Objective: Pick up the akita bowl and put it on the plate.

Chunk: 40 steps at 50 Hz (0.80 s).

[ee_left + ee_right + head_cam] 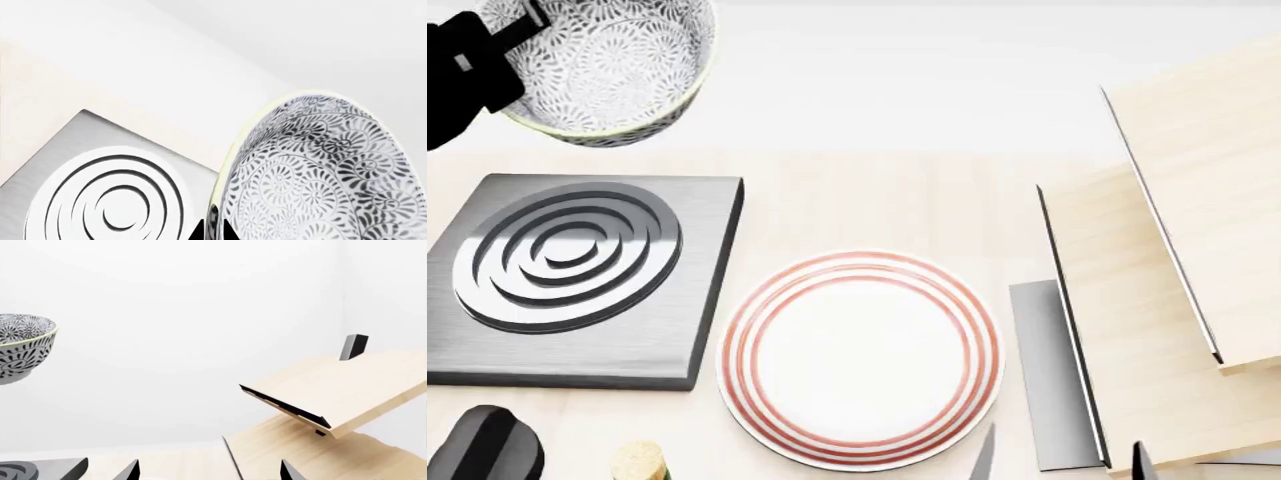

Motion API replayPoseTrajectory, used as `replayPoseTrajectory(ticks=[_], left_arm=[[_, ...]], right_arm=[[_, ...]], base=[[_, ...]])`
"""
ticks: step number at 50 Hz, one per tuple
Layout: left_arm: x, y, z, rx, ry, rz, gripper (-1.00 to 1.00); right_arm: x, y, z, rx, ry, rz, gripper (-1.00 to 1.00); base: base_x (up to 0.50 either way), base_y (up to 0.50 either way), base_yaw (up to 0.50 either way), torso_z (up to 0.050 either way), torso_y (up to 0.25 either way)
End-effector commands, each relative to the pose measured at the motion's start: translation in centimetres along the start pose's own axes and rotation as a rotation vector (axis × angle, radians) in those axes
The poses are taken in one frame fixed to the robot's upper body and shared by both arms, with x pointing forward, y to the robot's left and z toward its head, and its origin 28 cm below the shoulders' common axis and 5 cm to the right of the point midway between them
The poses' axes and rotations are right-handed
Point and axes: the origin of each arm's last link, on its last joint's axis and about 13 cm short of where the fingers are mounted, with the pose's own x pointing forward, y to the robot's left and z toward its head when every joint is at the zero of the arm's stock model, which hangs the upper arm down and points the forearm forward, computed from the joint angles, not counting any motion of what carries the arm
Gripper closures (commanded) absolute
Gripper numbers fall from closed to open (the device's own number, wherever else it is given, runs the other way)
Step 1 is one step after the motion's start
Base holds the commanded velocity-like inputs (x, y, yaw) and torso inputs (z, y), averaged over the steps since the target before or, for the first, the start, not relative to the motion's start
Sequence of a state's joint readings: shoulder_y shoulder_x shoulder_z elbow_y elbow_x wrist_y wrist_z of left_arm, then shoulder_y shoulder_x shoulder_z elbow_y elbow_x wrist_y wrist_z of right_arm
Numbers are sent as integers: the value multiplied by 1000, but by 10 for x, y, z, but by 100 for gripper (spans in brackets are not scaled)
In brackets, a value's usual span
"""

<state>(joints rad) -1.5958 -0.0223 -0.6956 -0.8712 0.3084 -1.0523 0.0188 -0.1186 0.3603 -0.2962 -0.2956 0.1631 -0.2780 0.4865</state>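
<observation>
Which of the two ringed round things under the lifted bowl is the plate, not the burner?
The plate is the white disc with thin red rim rings, right of the dark square burner, whose rings are grooves.

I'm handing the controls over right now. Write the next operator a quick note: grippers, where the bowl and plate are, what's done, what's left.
Left gripper: shut on the rim of the akita bowl, which is lifted clear of the table, up and to the left, above the far side of the burner.
Right gripper: fingertips only just show in its wrist view; holds nothing, jaw state unclear.
Plate: bare, on the table to the right of the burner, nearer the robot than the bowl.
Done: bowl grasped and raised.
Left: carry it right and toward the robot over the plate, lower, release.
</observation>
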Motion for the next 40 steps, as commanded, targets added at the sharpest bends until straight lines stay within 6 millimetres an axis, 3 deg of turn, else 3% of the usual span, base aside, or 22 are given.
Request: replayPoseTrajectory(ticks=[1, 13, 40], left_arm=[[14, -16, -15, 62, 49, -27, 100], [28, -25, -38, 170, 106, -35, 100], [39, -41, -82, 287, 202, -105, 100]], right_arm=[[0, -1, -1, 4, 1, -4, -100], [-1, -1, -3, 9, 8, -4, -100], [-1, -1, -3, 9, 10, -1, -100]], base=[[0, 0, 0, 0, 0], [0, 0, 0, 0, 0], [0, 0, 0, 0, 0]])
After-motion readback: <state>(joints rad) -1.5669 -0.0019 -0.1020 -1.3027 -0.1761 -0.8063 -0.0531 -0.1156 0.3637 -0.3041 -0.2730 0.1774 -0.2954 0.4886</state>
